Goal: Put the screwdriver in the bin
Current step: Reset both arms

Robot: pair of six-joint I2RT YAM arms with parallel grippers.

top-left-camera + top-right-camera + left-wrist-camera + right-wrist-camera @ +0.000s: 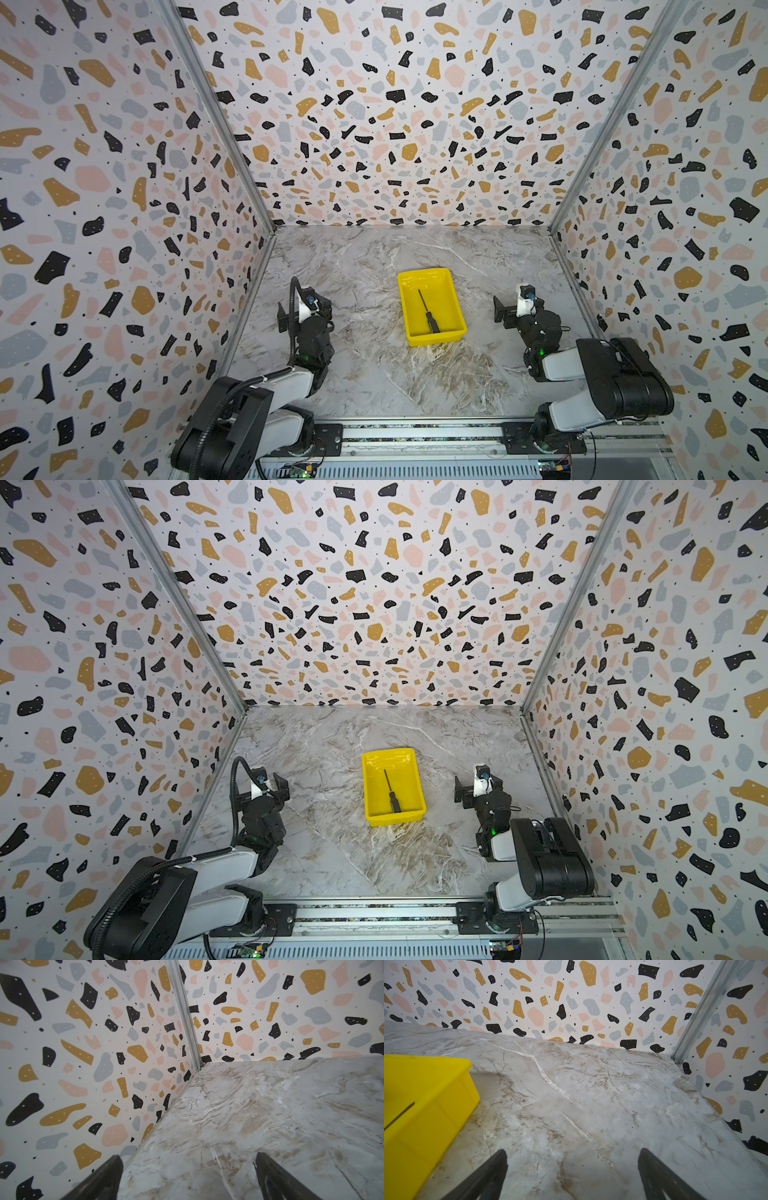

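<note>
1. Both top views: bin (436, 337) sits mid-table (374, 374), its long sides running away from the arm bases and a touch skewed. Same spot in the paired view (395, 817).
2. Both top views: screwdriver (428, 311) lies flat on the bin floor, fully inside the rim. Handle is at the near end, close to the near wall; whether it touches I cannot tell. Shaft runs toward the far end, angled slightly to the robot's left. Seen again here (392, 791).
3. Both top views: left gripper (302, 309) is well apart from the bin on its left side, and right gripper (519, 305) is well apart on its right. Neither touches bin or screwdriver. Jaw spacing is hard to read from here.
4. Left wrist view: left gripper (188, 1159) has its fingers (108, 1176) spread wide, with nothing between them. Bare marble table lies below. Speckled walls (83, 1043) meet at a metal corner post (185, 1012) beyond.
5. Right wrist view: right gripper (572, 1153) has its jaws wide apart and empty, over bare table. A corner and outer side wall of the bin (436, 1105) show near the gripper, clear of the fingers. A dark sliver of the screwdriver shaft (399, 1114) shows over the rim, inside the bin.
</note>
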